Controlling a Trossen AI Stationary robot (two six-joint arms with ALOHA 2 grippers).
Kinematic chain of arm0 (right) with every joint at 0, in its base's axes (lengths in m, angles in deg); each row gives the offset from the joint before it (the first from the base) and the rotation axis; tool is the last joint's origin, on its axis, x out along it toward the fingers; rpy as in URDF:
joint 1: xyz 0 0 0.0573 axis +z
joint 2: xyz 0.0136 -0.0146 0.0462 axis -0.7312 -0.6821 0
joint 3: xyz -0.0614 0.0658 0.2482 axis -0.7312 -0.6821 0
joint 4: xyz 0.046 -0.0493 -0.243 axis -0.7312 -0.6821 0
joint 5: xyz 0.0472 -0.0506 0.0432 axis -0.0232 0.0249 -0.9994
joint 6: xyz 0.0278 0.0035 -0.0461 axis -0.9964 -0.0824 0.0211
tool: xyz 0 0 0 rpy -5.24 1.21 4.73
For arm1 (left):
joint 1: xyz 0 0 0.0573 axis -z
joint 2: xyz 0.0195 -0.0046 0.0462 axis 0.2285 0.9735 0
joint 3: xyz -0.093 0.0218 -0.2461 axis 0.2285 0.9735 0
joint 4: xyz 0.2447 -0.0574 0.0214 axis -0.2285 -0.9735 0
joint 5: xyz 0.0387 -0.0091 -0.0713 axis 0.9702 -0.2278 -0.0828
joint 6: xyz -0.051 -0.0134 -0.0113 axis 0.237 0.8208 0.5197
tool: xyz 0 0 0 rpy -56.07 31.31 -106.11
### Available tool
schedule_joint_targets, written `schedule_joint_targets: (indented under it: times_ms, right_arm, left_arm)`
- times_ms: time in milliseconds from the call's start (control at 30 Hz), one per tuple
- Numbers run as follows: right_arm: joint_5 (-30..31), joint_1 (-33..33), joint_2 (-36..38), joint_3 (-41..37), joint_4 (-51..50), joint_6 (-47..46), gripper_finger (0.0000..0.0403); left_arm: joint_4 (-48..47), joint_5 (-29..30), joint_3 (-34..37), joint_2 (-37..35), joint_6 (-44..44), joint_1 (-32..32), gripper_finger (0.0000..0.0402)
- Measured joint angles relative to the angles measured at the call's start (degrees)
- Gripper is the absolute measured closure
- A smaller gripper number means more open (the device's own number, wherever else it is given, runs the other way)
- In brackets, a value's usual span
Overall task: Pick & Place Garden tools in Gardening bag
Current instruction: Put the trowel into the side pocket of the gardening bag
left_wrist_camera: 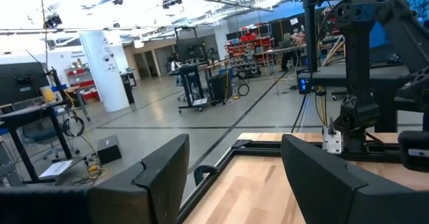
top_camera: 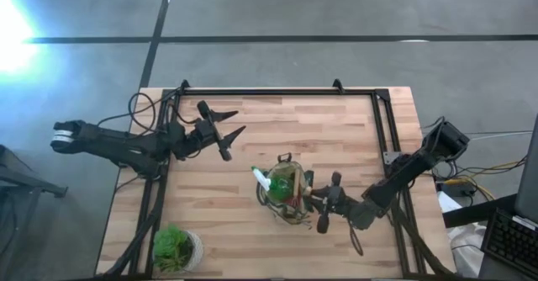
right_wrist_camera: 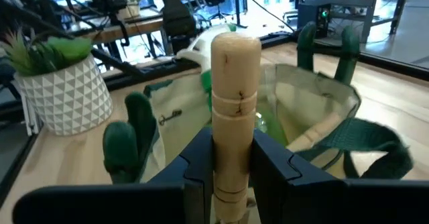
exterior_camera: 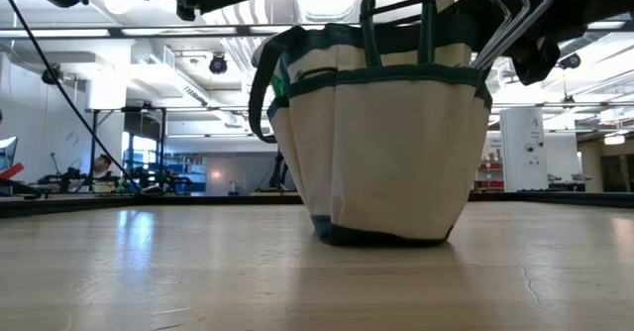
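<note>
Pale wood table (top_camera: 235, 146), planks running side to side, black frame (top_camera: 277, 92) round the far part. One table.

Near edge, left corner: one plant (top_camera: 172, 246) in a pale pot. Seen also past the right claw, pot with triangle bumps.

Nearer the middle, a bit right: one bag (top_camera: 286, 193), round, tan cloth with green trim, standing upright on the wood. Side pockets and green strap handles plain in the low view (exterior_camera: 381, 143). Inside it, one green bottle (top_camera: 282, 182) with a white nozzle (top_camera: 260, 177) poking out on the left side. Green-handled things in the pockets; number hard to tell.

Just beside the bag, on its right: right claw (top_camera: 322, 204), fingers pinched on one wooden handle (right_wrist_camera: 234, 110). Handle upright between the two dark fingers (right_wrist_camera: 198, 163), above the open bag. Silver prongs up by the bag's right rim in the low view (exterior_camera: 510, 19); same tool or not, cannot tell.

Farther back, left side: left claw (top_camera: 229, 128), up off the table, fingers spread wide, holding nothing. Well apart from the bag.

Two arms, two claws.

Beyond the table: grey floor with dark lines. Big bright room with white pillars, desks, stands, red shelves far off. One person sitting far back on the left in the low view (exterior_camera: 101, 165).
</note>
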Motion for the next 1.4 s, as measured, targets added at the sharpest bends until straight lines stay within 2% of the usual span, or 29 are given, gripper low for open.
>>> schedule_joint_targets:
  times_ms: [233, 467, 900, 967, 1167, 1267, 1400]
  right_arm:
    - [-0.6, 0.0, -1.8, 0.0, -0.3, -1.3, 0.0346]
    - [-1.0, 0.0, -1.8, -0.1, -7.5, -8.0, 0.0346]
    - [-1.7, -0.1, -1.3, -0.1, -7.5, -8.1, 0.0346]
    - [-1.7, -0.1, -1.3, 0.2, -7.5, -7.8, 0.0327]
    - [-1.9, 0.0, -1.3, 1.1, -7.5, -6.8, 0.0233]
    - [-1.9, 0.0, -1.3, 1.1, -7.5, -6.7, 0.0213]
    - [-1.7, 0.0, -1.3, 1.2, -7.5, -6.5, 0.0209]
  left_arm:
    - [0.0, 0.0, 0.0, 0.0, 0.1, 0.0, 0.0163]
    - [0.0, 0.0, 0.0, 0.0, 0.2, 0.0, 0.0163]
    - [0.0, 0.0, 0.0, 0.0, 0.3, 0.0, 0.0163]
    - [0.0, 0.0, 0.0, 0.0, 0.4, 0.0, 0.0163]
    - [0.0, 0.0, 0.0, 0.0, 0.4, 0.0, 0.0163]
    - [0.0, 0.0, 0.0, 0.0, 0.4, 0.0, 0.0163]
    - [0.0, 0.0, 0.0, 0.0, 0.4, 0.0, 0.0163]
